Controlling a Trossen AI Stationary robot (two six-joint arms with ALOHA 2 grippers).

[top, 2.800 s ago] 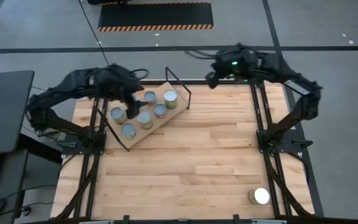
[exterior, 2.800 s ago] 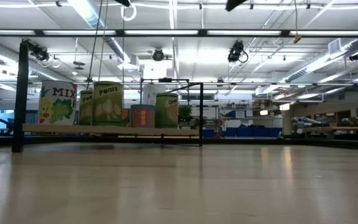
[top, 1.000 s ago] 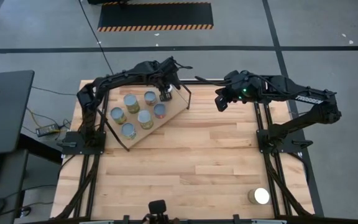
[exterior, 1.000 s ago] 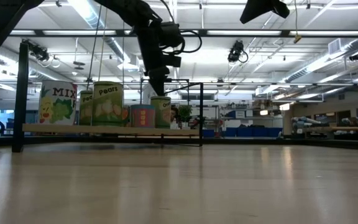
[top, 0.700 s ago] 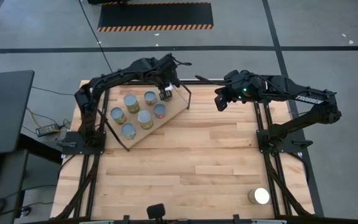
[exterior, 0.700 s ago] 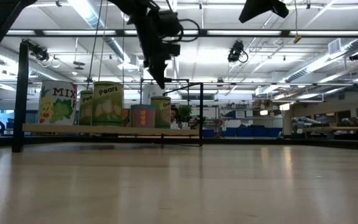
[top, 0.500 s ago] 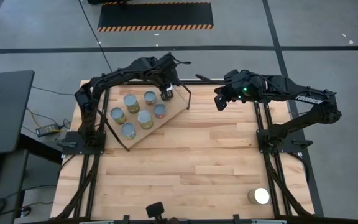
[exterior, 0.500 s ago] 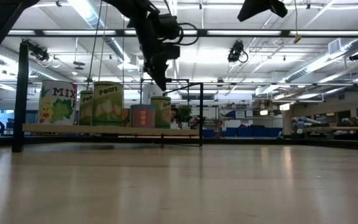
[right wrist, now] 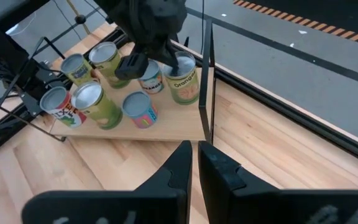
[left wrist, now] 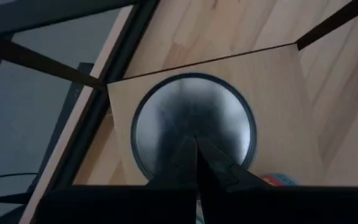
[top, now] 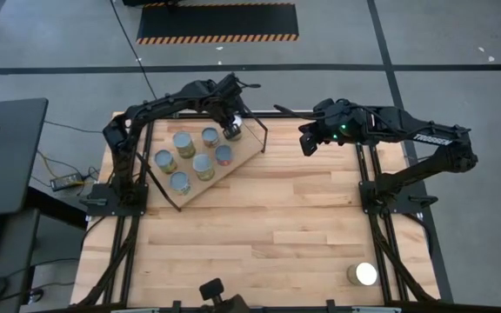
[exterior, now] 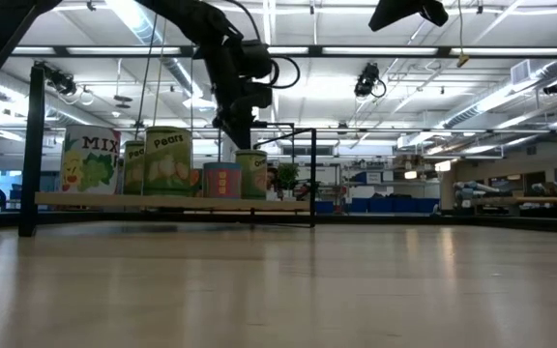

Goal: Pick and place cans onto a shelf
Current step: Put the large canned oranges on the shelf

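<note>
Hovering lower than a second ago, the left pincer point(top: 230, 132), fingers pressed together, hangs over the orange can's point(right wrist: 184, 79) round silvery top on the light-wood shelf point(top: 200, 185). Six cylindrical cans point(top: 183, 143) stand beside it. Closed and empty, the right pincer point(top: 307, 144) waits above the slatted table point(top: 268, 226).

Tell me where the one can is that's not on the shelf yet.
In the high view the lone can stands on the table's near right corner, far from the shelf at the far left.
</note>
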